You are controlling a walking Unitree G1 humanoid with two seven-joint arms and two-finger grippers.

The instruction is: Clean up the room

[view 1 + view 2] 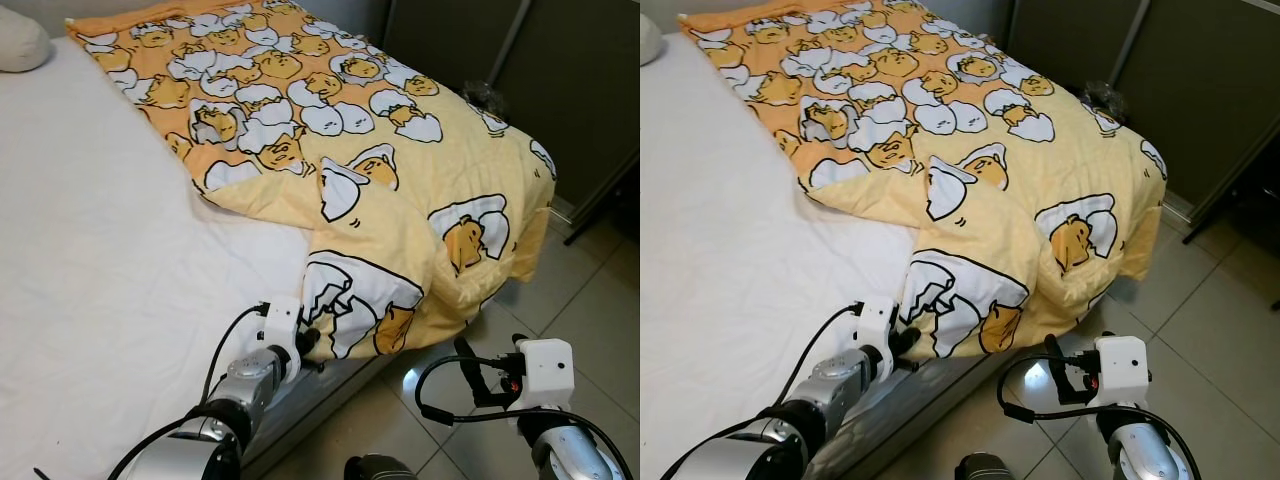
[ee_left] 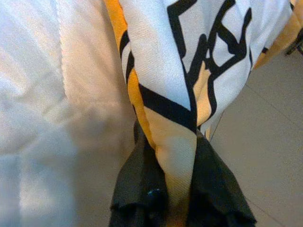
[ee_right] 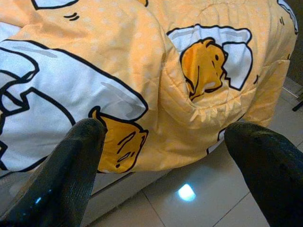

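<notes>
on a white bed (image 1: 90, 260) the yellow quilt (image 1: 380, 170) lay spread out across the far side, its corner pinched in the left gripper (image 2: 177, 189), a thin hold that looked liable to slip, while the right gripper (image 3: 165, 156) hung spread above the floor (image 1: 590, 300), the pillow (image 1: 18, 40) cut off.

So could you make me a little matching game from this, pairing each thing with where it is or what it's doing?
Things:
1. left claw
2. right claw
3. pillow
4. quilt

States:
A. open, above the floor tiles
B. spread over the far side of the bed
C. pinching the quilt's corner
D. at the head of the white sheet

Pairs: 1-C, 2-A, 3-D, 4-B
</notes>
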